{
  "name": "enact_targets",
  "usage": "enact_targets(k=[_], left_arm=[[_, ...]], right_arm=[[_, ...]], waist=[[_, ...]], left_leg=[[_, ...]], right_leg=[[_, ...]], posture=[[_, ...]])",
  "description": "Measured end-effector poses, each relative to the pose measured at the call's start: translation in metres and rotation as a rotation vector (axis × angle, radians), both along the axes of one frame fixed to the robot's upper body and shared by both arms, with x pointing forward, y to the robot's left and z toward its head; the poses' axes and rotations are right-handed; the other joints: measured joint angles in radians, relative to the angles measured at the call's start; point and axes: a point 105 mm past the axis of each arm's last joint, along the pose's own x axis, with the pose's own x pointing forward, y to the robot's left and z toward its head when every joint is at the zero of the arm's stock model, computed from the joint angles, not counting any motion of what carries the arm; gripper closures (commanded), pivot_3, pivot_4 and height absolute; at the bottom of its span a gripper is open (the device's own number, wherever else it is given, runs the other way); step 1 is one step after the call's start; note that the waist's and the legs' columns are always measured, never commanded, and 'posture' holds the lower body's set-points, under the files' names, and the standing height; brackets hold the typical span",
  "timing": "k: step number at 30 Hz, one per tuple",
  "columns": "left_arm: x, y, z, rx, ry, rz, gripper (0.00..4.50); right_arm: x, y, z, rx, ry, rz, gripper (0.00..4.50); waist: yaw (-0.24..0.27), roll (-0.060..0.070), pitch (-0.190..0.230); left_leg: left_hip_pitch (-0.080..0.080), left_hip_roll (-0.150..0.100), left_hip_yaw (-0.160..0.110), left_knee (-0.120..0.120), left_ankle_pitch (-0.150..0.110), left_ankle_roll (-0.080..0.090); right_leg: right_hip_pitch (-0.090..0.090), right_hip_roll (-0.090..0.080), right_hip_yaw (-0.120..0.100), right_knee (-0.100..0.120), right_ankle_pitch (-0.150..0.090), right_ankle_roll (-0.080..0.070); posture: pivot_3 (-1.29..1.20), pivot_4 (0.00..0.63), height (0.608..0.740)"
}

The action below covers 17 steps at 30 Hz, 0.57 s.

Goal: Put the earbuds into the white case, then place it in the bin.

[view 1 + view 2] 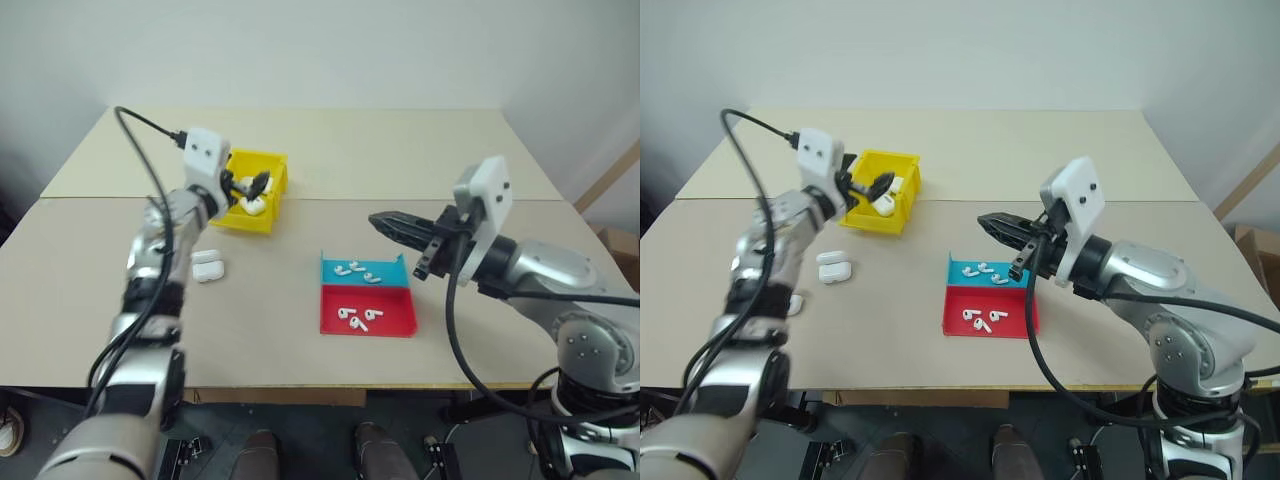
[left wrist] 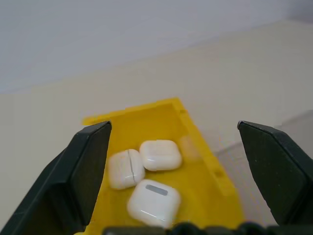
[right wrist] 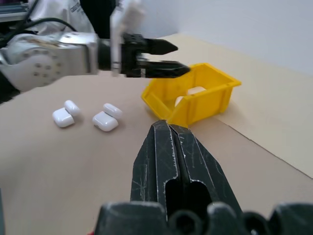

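The yellow bin stands on the table at the back left. Three closed white cases lie inside it, close together. My left gripper hovers level just over the bin's opening; it is open with nothing between its fingers. Several earbuds lie in the blue tray and several more in the red tray. My right gripper is shut and empty, held above the table just right of the trays and pointing left.
Two white cases with lids open sit on the table in front of the bin, beside my left forearm. A seam runs across the tabletop behind the trays.
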Motion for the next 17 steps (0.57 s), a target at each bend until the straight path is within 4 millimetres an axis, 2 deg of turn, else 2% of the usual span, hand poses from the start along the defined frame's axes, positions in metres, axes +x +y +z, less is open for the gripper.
enact_targets(k=[2,4,9,14,17], left_arm=[[-0.027,-0.003,-0.003,0.024,0.015,-0.152,0.02],[-0.054,0.003,-0.004,0.050,0.034,-0.268,0.02],[-0.112,0.016,-0.006,0.115,0.086,-0.475,0.02],[-0.168,0.021,-0.014,0.177,0.185,-0.709,0.02],[-0.174,0.020,-0.008,0.176,0.159,-0.711,0.02]], right_arm=[[-0.003,-0.005,-0.010,-0.031,0.011,0.000,4.50],[-0.007,-0.013,-0.025,-0.075,0.039,0.007,4.50],[-0.019,-0.033,-0.057,-0.160,0.139,0.060,4.50],[-0.028,-0.051,-0.061,-0.238,0.152,0.106,4.50],[-0.031,-0.056,-0.054,-0.262,0.123,0.127,4.50]], waist=[[0.000,0.000,0.000],[-0.001,0.000,0.000],[0.000,0.000,0.000],[0.000,0.000,0.000],[0.005,-0.001,0.000]], left_leg=[[0.001,0.000,0.000,0.000,0.000,0.000],[0.001,0.000,0.000,0.000,0.000,0.000],[0.002,0.001,0.001,0.000,0.000,0.000],[0.003,0.002,0.002,0.000,0.000,0.000],[0.004,0.002,0.002,0.000,0.000,0.000]], right_leg=[[0.001,0.000,0.000,0.000,0.000,0.000],[0.002,0.000,0.000,-0.001,0.000,0.000],[0.002,0.000,0.001,-0.001,-0.001,0.001],[0.002,0.000,0.001,-0.001,-0.004,0.004],[0.003,0.001,0.000,-0.001,-0.005,0.006]], posture=[[0.00,0.150,0.740],[0.00,0.150,0.740],[0.00,0.150,0.740],[0.00,0.150,0.740],[0.00,0.150,0.740]])
